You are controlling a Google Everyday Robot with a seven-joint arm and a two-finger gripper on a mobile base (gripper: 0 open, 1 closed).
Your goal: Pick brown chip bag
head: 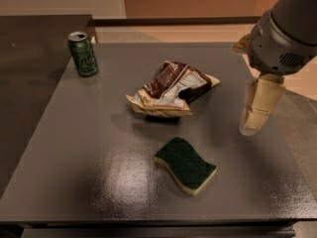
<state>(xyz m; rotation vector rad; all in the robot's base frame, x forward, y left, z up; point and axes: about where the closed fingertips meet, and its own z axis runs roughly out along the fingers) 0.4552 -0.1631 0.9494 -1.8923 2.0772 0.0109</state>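
Nothing picked yet. Your gripper [256, 114] hangs over the table [99, 148] at its right side, well apart from the brown chip bag [171, 89]; it's fully open. The bag lies mid-table, untouched. Reach, grasp and lift remain.

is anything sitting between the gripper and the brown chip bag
Nothing visible does. The gripper hangs right of the brown chip bag in the view. The sponge lies nearer the camera and the green can at the far left, both off that line.
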